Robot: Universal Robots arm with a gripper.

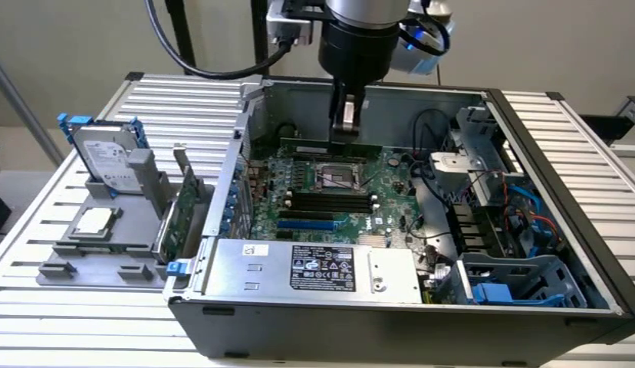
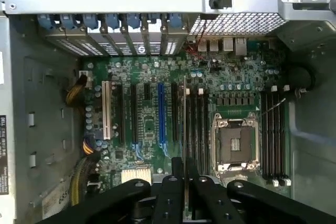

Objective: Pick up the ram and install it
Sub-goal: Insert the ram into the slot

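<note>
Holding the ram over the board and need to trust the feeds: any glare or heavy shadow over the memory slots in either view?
Exterior view: even light, no glare on the memory slots, inside of the case dimmer than the bright table. Wrist view: slots evenly lit, the metal grille shines brightly, the end effector is dark, shut on the ram.

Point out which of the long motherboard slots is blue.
The blue slot is the one: it stands among black slots, with a single white slot further off. No other slot on the motherboard shares its colour.
</note>
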